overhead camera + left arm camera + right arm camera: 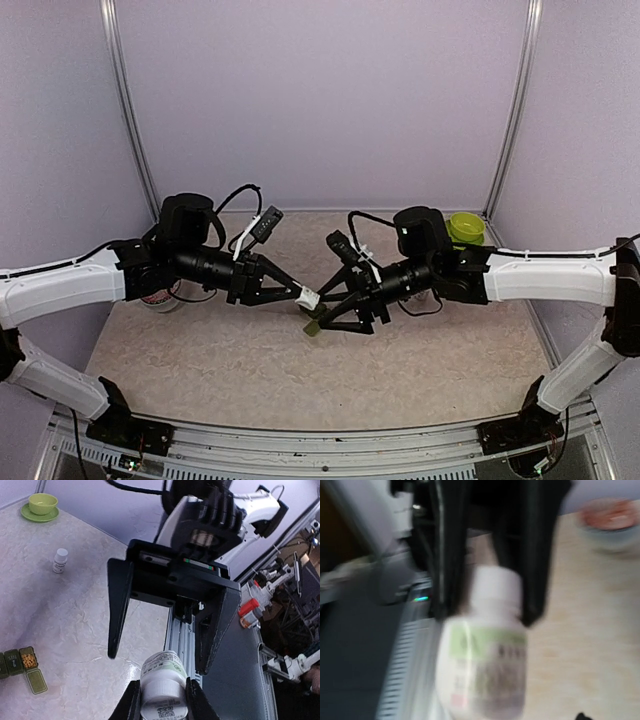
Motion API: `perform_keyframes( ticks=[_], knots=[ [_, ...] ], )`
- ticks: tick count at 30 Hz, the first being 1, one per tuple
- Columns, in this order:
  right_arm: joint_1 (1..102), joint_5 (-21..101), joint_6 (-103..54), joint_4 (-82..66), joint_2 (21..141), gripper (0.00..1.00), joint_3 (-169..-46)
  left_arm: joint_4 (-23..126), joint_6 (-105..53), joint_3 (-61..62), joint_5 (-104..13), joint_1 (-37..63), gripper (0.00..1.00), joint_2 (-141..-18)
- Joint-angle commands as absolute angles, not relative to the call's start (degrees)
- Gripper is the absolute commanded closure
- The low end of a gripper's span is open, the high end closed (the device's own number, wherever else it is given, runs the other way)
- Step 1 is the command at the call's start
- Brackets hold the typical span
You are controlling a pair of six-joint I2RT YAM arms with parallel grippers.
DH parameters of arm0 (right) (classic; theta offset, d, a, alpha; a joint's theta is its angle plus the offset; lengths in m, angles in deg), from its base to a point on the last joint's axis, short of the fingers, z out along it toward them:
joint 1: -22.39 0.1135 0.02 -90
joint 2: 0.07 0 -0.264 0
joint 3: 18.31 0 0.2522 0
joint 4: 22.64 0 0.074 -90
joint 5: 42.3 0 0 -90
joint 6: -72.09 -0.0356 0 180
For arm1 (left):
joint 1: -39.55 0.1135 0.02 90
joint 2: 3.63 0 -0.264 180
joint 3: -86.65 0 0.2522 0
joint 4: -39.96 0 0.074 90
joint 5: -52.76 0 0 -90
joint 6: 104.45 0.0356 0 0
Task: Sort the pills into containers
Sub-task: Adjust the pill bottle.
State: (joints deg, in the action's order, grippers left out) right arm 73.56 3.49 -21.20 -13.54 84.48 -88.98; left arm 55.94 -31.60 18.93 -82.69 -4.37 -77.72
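Note:
My left gripper (306,296) is shut on the cap of a white pill bottle with a green label (162,672) and holds it tilted above the table. My right gripper (328,312) is open, and its two black fingers (118,610) stand on either side of the bottle's far end without touching it. The bottle fills the blurred right wrist view (485,670). The dark green containers (21,662) lie on the table below. One compartment is open and holds yellow pills, with its lid (36,681) flipped out. The containers show partly under the grippers in the top view (312,328).
A small white bottle (60,560) stands on the table. A lime-green bowl on a saucer (465,228) sits at the back right. A pale cup with pinkish contents (160,298) stands under the left arm. The table's metal front rail (180,630) is close by.

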Motion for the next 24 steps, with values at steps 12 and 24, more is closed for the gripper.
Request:
perform_keyframes(
  ticks=[12,24],
  knots=[
    [73.5,-20.3,-30.9,-13.9,92.2,0.33,-95.3,68.4,-16.1,13.7,-82.7,-9.7,0.86,-78.8],
    [74.4,-11.1,-24.8,-4.9,93.0,0.39,-98.8,69.0,-18.3,12.6,-80.8,-10.5,0.86,-79.8]
  ],
)
